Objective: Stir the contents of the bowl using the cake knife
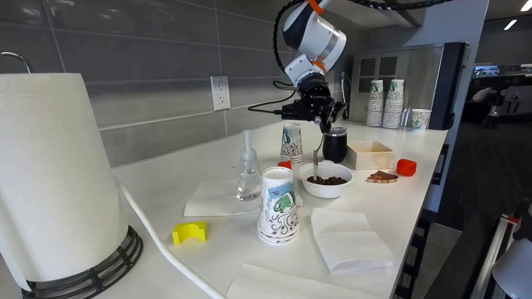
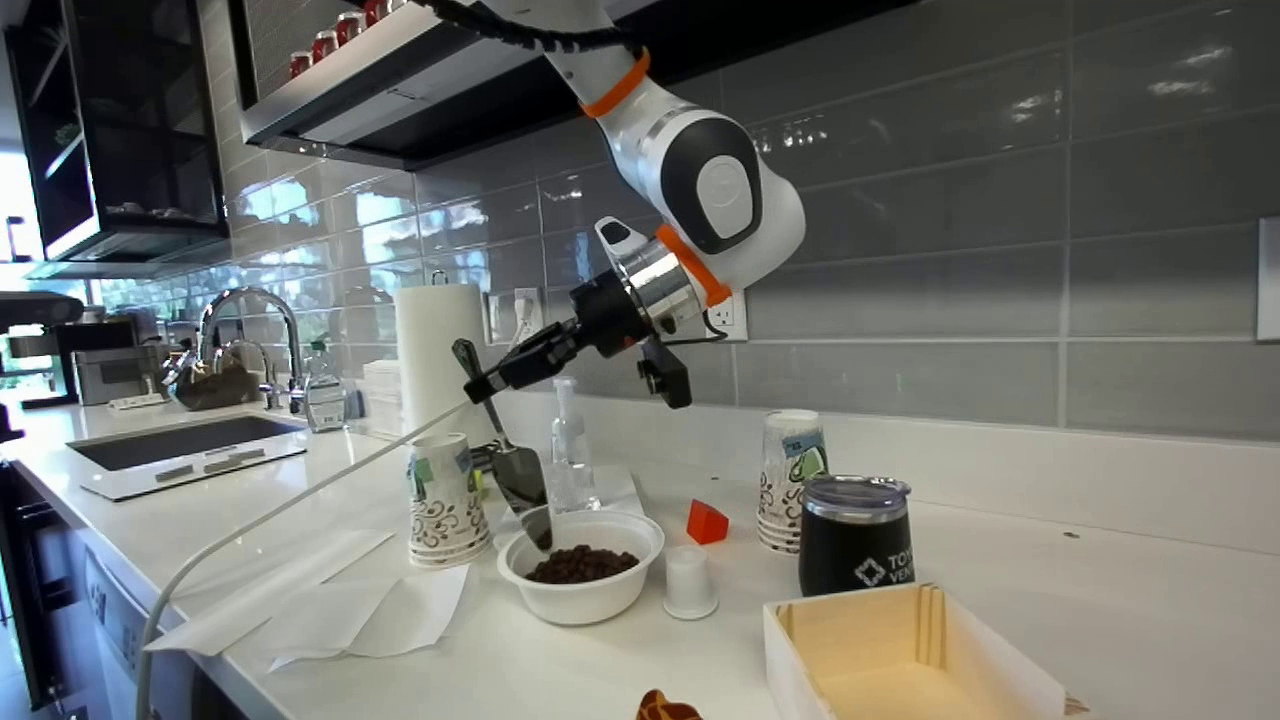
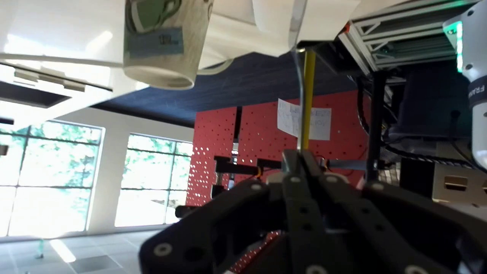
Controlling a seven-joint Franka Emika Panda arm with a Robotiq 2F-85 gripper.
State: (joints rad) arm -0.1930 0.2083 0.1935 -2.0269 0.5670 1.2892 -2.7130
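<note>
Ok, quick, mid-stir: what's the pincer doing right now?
Pincer: closed, holding the cake knife, which slants down into the bowl.

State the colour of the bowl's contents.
The contents are dark brown, clearest in an exterior view.

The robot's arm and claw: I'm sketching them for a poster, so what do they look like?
The arm is white and rounded, with black panels, orange bands and a silver collar. A black, braided-looking cable runs alongside it. The claw is black and angular, with pale round screw heads in the wrist view.
</note>
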